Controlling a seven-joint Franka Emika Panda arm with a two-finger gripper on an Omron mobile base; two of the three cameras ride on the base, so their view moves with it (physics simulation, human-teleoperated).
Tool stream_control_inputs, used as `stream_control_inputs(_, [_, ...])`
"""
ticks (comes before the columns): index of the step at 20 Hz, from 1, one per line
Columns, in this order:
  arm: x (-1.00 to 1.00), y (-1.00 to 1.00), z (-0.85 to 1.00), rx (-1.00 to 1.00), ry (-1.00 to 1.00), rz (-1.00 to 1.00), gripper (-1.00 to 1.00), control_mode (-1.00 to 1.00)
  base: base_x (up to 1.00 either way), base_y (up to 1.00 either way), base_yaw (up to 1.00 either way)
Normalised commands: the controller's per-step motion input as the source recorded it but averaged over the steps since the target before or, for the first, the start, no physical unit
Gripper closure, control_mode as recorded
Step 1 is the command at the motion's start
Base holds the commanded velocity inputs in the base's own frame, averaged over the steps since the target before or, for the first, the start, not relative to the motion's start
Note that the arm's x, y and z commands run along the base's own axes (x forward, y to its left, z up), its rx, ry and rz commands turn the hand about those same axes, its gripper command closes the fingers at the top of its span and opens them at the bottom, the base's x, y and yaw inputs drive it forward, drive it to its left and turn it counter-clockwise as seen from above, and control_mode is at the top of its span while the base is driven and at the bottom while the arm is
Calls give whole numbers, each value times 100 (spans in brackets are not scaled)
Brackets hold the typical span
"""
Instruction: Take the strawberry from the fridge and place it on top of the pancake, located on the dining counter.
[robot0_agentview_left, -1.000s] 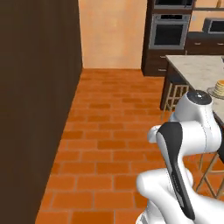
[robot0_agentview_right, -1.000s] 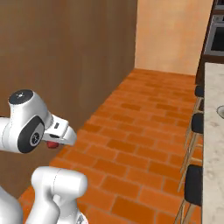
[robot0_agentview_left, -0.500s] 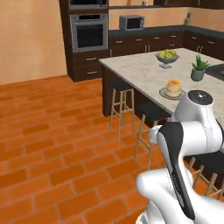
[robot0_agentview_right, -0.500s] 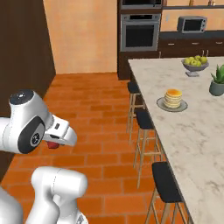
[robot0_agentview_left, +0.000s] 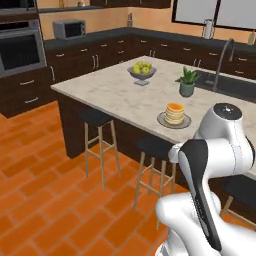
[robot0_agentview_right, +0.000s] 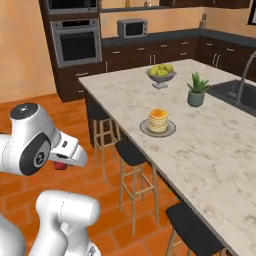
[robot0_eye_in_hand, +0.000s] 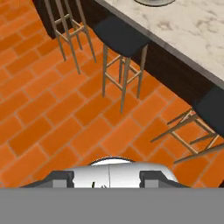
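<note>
The strawberry (robot0_agentview_right: 60, 166) shows as a small red spot under the white hand, low at the left of the right base view, with my gripper (robot0_agentview_right: 64, 161) shut on it. The arm is folded close over the base. The pancake (robot0_agentview_left: 175, 113) (robot0_agentview_right: 158, 120) is a short golden stack on a round grey plate (robot0_agentview_right: 170, 131). It stands near the front edge of the beige dining counter (robot0_agentview_left: 115, 92) (robot0_agentview_right: 210, 150), well ahead of the gripper. The fridge is out of view.
Black bar stools (robot0_agentview_left: 95, 118) (robot0_agentview_right: 131, 152) (robot0_eye_in_hand: 121, 37) line the counter's near side over the orange brick floor. A fruit bowl (robot0_agentview_right: 161, 74), a potted plant (robot0_agentview_right: 196, 91) and the black sink (robot0_agentview_left: 232, 86) with its faucet lie beyond the pancake. Dark cabinets, an oven (robot0_agentview_right: 77, 45) and a microwave stand behind.
The whole picture has swung from the dark fridge side and open floor round to the dining counter, which now looms closer: the base has moved. The arm keeps its folded pose with the berry.
</note>
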Motion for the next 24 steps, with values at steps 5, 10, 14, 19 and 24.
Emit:
stream_control_inputs(5, [0, 0, 0, 0, 0, 0, 100, 100, 86, 61, -70])
stream_control_inputs(10, [0, 0, 0, 0, 0, 0, 100, 100, 62, 42, -77])
stream_control_inputs(14, [0, 0, 0, 0, 0, 0, 100, 100, 57, 44, -77])
stream_control_inputs(19, [0, 0, 0, 0, 0, 0, 100, 100, 37, 90, -49])
stream_control_inputs(24, [0, 0, 0, 0, 0, 0, 100, 100, 47, 45, -18])
